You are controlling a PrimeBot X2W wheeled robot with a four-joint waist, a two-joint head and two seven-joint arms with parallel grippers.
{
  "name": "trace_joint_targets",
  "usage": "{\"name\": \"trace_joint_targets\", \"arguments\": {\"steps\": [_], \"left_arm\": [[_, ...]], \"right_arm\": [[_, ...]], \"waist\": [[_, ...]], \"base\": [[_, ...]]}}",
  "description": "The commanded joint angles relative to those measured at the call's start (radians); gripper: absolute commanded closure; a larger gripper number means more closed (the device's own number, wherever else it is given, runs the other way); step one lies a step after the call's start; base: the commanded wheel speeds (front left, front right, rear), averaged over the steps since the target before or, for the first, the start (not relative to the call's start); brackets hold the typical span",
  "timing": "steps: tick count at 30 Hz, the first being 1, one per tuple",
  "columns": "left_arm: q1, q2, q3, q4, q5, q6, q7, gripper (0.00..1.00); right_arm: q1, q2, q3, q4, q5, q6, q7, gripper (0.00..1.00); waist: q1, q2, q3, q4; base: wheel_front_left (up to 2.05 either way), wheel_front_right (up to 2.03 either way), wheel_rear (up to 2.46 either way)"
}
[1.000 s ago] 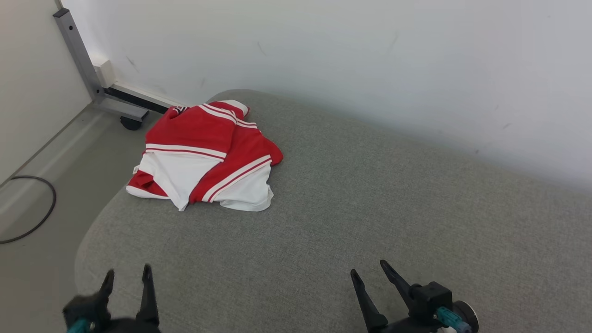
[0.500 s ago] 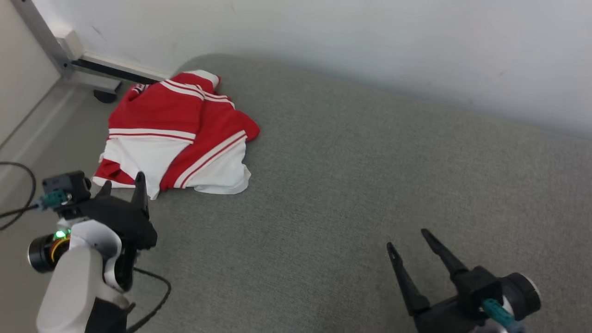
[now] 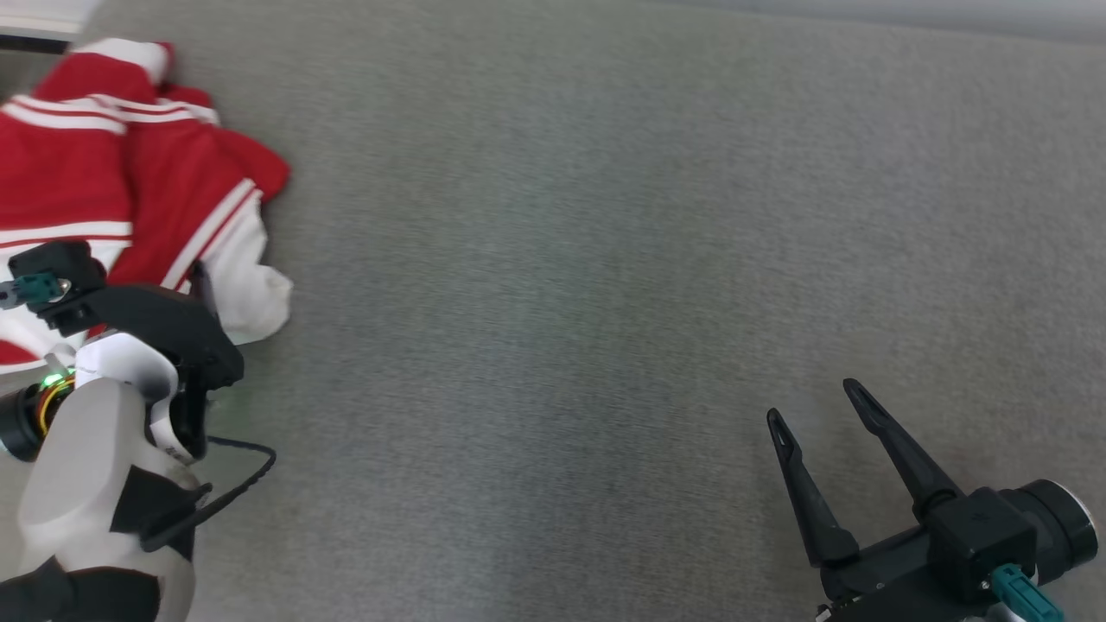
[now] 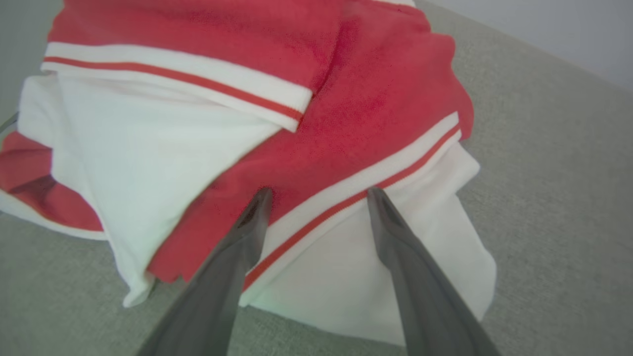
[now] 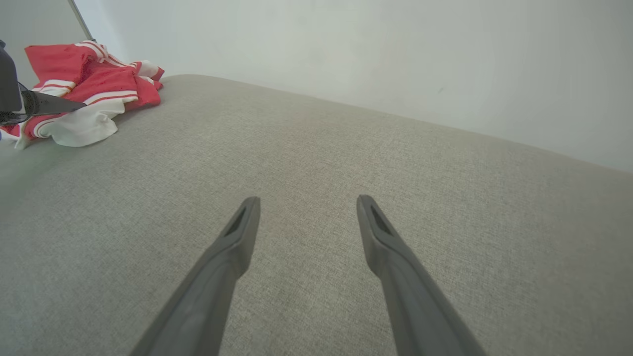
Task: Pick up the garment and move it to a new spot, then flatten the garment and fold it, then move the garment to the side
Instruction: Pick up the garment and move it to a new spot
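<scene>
The garment (image 3: 130,164), a crumpled red and white striped shirt, lies at the far left of the grey padded surface (image 3: 562,302). In the left wrist view my left gripper (image 4: 316,195) is open above the garment (image 4: 321,99). Its two fingertips straddle a red and white stripe near the front edge, and nothing is pinched between them. In the head view the left wrist covers part of the cloth. My right gripper (image 3: 812,399) is open and empty at the lower right, far from the garment. The right wrist view has the garment (image 5: 84,94) at its upper left, beyond the right gripper (image 5: 307,199).
A pale wall (image 5: 346,49) runs along the far edge of the grey surface (image 5: 296,148). A black cable (image 3: 225,484) hangs from my left forearm. The surface's left edge is close beside the garment.
The head camera has tilted down and turned right, so the scene has shifted. My left arm has reached forward, bringing its open fingers over the garment's near edge. The right gripper stays open and low.
</scene>
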Motion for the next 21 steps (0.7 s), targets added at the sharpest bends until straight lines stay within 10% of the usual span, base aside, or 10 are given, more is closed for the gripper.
{"name": "trace_joint_targets", "arguments": {"steps": [1, 4, 5, 6, 21], "left_arm": [[-0.016, 0.016, 0.008, 0.02, -0.001, 0.017, -0.004, 0.0], [-0.021, 0.029, 0.011, 0.059, -0.002, 0.037, -0.001, 0.0], [-0.021, 0.032, 0.006, 0.07, 0.002, 0.039, 0.001, 0.22], [-0.023, 0.037, 0.002, 0.078, 0.006, 0.038, -0.004, 0.99], [-0.028, 0.154, -0.065, 0.041, 0.045, -0.066, -0.082, 1.0]], "right_arm": [[-0.003, 0.007, 0.001, -0.001, 0.011, 0.003, -0.008, 0.0], [-0.006, 0.015, 0.007, 0.011, 0.015, 0.003, -0.015, 0.0], [-0.008, 0.016, 0.009, 0.016, 0.016, 0.003, -0.017, 0.0], [-0.011, 0.018, 0.01, 0.022, 0.019, 0.003, -0.019, 0.0], [-0.048, 0.085, 0.078, 0.206, 0.081, 0.003, -0.102, 0.0]], "waist": [[-0.0003, -0.0003, 0.084, -0.098], [-0.0003, -0.0003, 0.075, -0.108], [-0.0003, -0.0003, 0.07, -0.11], [-0.0003, -0.0003, 0.065, -0.11], [-0.0003, -0.0003, -0.167, -0.064]], "base": [[0.0, 0.0, 0.0], [0.0, 0.0, 0.0], [0.0, 0.0, 0.0], [0.0, 0.0, 0.0], [0.0, 0.0, 0.0]]}}
